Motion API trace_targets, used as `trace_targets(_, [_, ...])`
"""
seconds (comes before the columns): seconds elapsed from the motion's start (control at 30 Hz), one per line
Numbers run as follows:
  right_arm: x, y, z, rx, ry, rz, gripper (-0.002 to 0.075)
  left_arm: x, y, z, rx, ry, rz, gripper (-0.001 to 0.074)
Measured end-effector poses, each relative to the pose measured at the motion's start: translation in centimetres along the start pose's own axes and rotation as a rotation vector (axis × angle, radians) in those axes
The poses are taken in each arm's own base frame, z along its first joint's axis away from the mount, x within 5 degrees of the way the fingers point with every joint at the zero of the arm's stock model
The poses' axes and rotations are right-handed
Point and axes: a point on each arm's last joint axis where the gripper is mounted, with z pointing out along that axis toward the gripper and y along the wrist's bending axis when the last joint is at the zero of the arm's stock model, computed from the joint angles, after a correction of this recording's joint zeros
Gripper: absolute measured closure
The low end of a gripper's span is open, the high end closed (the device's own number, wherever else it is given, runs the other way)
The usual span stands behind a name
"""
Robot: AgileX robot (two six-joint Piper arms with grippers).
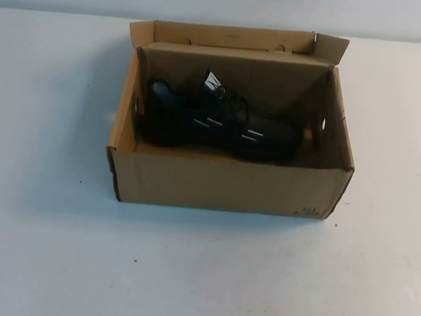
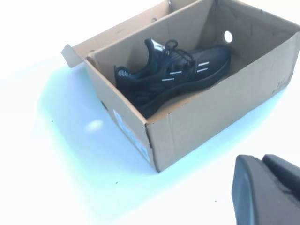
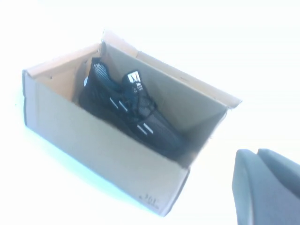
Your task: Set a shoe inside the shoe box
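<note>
White tabletop carries the shoe box with its flaps upright; high view: the shoe lies flat inside the shoe box, lengthwise along its floor, so the task appears complete, and neither arm reaches near the shoe box. Left wrist view: the left gripper shows at the frame corner, well apart from the shoe box, fingers pressed together, holding nothing, evidently parked. Right wrist view: the right gripper likewise sits clear of the shoe box, pressed together and empty, leaving the shoe at rest.
</note>
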Motion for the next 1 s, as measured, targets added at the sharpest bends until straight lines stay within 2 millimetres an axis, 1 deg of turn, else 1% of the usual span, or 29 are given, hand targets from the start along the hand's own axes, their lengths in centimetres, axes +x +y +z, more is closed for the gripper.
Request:
trace_targets(0.07, [1.9,0.4,-0.5,0.006,-0.022,0.002,0.0742,-0.1,0.0,0.0,0.004,-0.01,-0.007,0.0736])
trace_targets(0.2, [5.6,1.0,-0.6,0.01,-0.032,0.061,0.0742,-0.2,-0.2,0.0,0.019,-0.022,-0.025,0.0736])
trace_targets(0.3, [7.0,1.3,-0.7,0.011,-0.043,0.118,0.0742,-0.3,-0.2,0.0,0.026,-0.028,-0.033,0.0736])
trace_targets(0.4, [7.4,1.4,-0.8,0.011,-0.048,0.148,0.0742,-0.3,-0.3,0.0,0.028,-0.029,-0.036,0.0736])
trace_targets(1.0, [7.4,1.4,-0.8,0.012,-0.052,0.158,0.0742,-0.3,-0.3,0.0,0.033,-0.03,-0.076,0.0736])
